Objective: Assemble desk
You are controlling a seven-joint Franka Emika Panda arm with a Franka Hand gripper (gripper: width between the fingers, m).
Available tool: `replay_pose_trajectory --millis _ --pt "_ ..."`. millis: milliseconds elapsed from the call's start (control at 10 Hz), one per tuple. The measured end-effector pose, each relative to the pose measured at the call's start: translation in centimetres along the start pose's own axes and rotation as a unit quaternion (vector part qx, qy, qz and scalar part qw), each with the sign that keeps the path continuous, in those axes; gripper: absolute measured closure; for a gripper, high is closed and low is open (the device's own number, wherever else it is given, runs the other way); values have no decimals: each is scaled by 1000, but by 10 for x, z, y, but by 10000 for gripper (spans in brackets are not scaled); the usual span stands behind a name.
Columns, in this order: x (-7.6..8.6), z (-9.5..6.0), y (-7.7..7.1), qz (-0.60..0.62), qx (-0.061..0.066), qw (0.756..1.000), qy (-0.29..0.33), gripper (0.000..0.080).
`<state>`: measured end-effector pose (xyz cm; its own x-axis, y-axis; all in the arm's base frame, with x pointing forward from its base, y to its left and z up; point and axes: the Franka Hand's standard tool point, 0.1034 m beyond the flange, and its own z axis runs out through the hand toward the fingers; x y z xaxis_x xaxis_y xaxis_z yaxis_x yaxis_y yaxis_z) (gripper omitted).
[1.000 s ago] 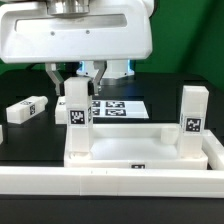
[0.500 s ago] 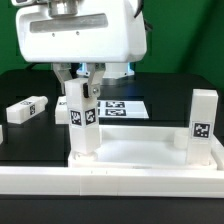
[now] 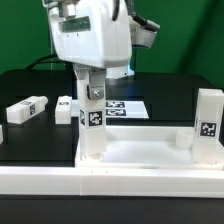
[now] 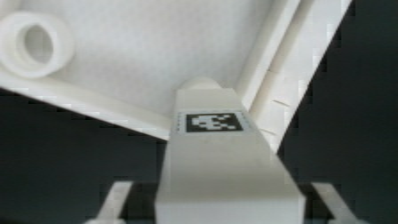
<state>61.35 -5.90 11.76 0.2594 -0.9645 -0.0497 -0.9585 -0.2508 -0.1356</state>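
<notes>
Clamping upright leg (image 3: 93,135) w/ pincer (image 3: 90,92), at tabletop (image 3: 145,150) corner, 2nd leg (image 3: 209,125) upright opposite

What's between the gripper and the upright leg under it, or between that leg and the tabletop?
Nothing visible. The gripper straddles the leg, which stands at the tabletop corner on the exterior view's left; its foot can't be made out. The second upright leg and the loose legs sit well aside.

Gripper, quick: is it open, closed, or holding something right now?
Gripper: closed, its fingers holding an upright white leg.
</notes>
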Motion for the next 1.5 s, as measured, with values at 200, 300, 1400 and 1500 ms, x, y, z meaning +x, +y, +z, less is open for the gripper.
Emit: replay_pose_trajectory --millis 200,300,1400,1500 --pt "0 0 0 -14 0 1000 0 499" --pt "-1 0 0 -35 1 999 0 295" --pt "-6 -1 -5 -527 -4 850 4 150" --pt "-6 -1 -5 -570 -7 821 4 150"
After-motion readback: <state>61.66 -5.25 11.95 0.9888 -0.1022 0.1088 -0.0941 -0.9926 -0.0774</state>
